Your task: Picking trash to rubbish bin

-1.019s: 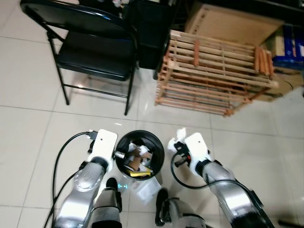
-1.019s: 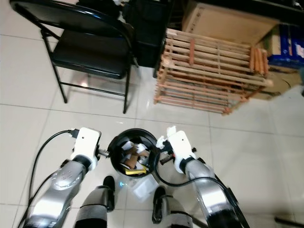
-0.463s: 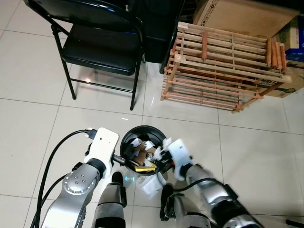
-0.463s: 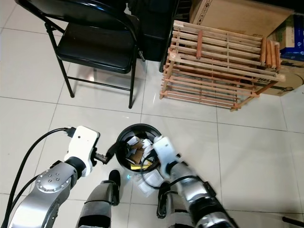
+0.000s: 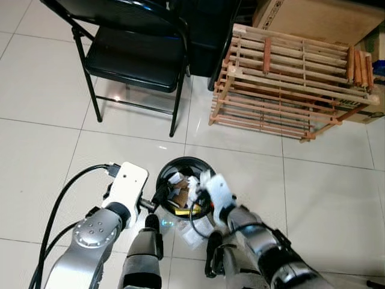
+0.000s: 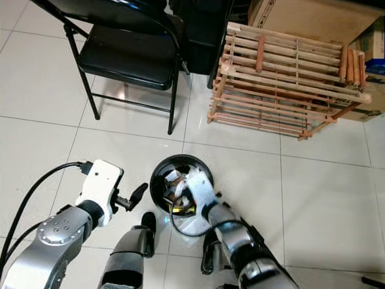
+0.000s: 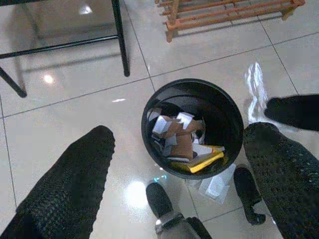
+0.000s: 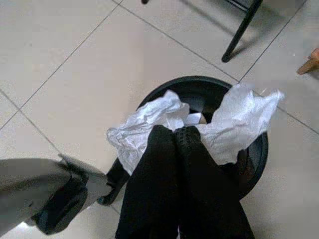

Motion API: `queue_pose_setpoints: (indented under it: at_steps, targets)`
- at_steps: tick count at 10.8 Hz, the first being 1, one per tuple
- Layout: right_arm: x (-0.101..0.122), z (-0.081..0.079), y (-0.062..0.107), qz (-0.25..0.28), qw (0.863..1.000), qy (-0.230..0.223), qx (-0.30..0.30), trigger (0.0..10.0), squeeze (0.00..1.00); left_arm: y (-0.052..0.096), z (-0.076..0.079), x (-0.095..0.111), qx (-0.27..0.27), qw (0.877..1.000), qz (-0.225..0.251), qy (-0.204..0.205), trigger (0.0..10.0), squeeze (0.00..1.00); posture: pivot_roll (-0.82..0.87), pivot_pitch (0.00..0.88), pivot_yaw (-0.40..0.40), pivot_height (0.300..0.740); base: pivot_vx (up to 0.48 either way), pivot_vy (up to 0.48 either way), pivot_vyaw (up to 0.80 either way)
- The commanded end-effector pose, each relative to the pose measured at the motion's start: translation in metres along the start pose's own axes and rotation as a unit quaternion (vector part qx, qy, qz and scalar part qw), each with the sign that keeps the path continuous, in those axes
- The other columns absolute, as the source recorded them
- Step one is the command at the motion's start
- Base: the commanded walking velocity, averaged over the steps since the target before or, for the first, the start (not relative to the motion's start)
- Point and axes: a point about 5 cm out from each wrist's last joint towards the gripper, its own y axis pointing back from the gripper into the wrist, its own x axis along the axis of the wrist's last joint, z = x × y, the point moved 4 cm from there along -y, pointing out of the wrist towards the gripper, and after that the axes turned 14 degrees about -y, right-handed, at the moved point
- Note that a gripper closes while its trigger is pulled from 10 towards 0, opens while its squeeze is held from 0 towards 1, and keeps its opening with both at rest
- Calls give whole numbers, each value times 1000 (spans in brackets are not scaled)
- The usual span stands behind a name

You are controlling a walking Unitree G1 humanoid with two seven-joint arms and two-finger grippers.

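Directly over the black rubbish bin (image 8: pixel 249 149), crumpled white paper (image 8: pixel 234 124) sits pinched between the right gripper's (image 8: pixel 174 137) closed fingers, positioned for a drop. Beside the rim, the left gripper (image 7: pixel 179 164) waits, fingers apart, clear of the opening.

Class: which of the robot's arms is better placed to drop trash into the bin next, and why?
Right. The right gripper is shut on crumpled white paper directly above the black bin. The left gripper is open, empty, beside it.

Home storage corner: tiled floor (image 5: pixel 36 150), folding chair (image 5: pixel 135 51), wooden rack (image 5: pixel 295 84), cardboard boxes (image 5: pixel 313 15).
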Motion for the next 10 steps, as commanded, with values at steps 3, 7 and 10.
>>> queue_pose_setpoints:
  at_steps: [3, 7, 10]
  targets:
    - [-10, 5, 3, -6, 1000, -11, -19, 10000, 0, 6, 8, -5, -19, 1000, -15, 3, 10000, 0, 471, 455, -102, 740, 0, 0, 0]
    - [-15, 7, 5, -8, 1000, -7, -24, 10000, 1000, 6, 10, -7, -22, 999, -23, 4, 10000, 0, 467, 459, -102, 740, 0, 0, 0]
    - [-17, 8, 6, -8, 1000, -10, -26, 10000, 1000, 5, 11, -7, -24, 999, -25, 5, 10000, 0, 463, 459, -102, 740, 0, 0, 0]
